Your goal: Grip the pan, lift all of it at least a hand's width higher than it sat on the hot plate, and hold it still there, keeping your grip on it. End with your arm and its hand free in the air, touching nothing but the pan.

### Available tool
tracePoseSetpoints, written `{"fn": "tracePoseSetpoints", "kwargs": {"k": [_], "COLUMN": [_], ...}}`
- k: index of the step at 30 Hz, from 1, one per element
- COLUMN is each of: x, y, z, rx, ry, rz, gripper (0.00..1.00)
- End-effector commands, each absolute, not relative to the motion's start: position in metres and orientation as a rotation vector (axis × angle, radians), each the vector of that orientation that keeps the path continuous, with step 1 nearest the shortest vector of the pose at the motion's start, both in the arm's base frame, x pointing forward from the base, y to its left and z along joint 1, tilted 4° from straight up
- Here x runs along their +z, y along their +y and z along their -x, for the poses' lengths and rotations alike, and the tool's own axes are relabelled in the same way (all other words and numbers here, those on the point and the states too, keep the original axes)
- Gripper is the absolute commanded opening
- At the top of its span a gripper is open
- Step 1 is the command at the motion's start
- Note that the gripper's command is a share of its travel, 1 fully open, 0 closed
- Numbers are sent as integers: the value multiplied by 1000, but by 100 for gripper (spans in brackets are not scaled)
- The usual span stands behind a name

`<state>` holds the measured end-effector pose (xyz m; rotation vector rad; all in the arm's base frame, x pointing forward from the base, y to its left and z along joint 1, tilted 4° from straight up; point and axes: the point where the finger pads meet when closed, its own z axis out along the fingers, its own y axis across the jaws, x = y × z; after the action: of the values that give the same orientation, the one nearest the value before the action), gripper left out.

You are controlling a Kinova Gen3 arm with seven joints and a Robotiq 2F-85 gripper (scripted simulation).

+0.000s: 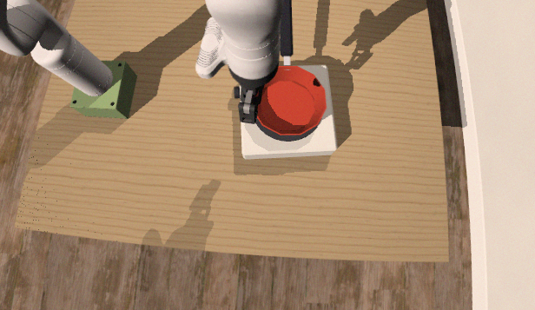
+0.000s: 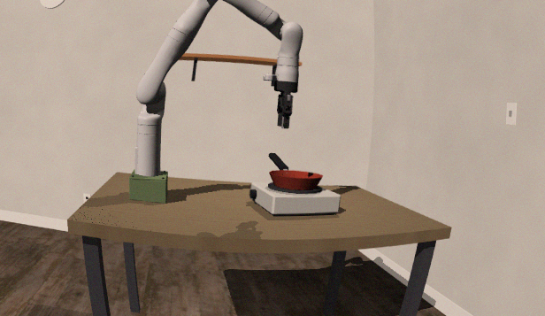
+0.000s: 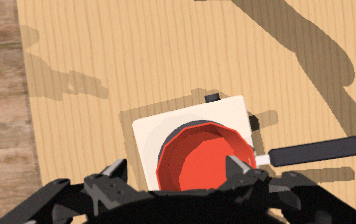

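Observation:
A red pan (image 1: 292, 102) with a dark handle (image 1: 287, 23) sits on the white hot plate on the wooden table. In the exterior view the pan (image 2: 295, 179) rests on the hot plate (image 2: 295, 199), its handle (image 2: 278, 160) pointing up and back. My gripper (image 2: 283, 123) hangs open and empty high above the pan, fingers pointing down. In the top view the gripper (image 1: 247, 105) shows at the pan's left edge, mostly hidden by the arm. The wrist view looks down on the pan (image 3: 205, 159), the handle (image 3: 312, 151) running right, between my open fingers.
The arm's green base block (image 1: 105, 90) stands at the table's left. A wooden shelf (image 2: 230, 58) hangs on the wall behind the arm. A black knob (image 3: 212, 97) sits on the hot plate's side. The table edge drops to wooden floor on the left.

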<state>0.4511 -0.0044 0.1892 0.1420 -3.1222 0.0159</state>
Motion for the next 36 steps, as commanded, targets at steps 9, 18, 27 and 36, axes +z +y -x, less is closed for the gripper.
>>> {"fn": "tracePoseSetpoints", "kwargs": {"k": [9, 18, 27, 36], "x": [173, 154, 138, 128], "y": [54, 99, 139, 166], "z": [-465, -473, -476, -477], "rx": [49, 58, 52, 45], "ry": [-2973, -2688, -2365, -2122], "rz": [-904, -1521, -1976, -2235], "gripper": [100, 100, 100, 100]}}
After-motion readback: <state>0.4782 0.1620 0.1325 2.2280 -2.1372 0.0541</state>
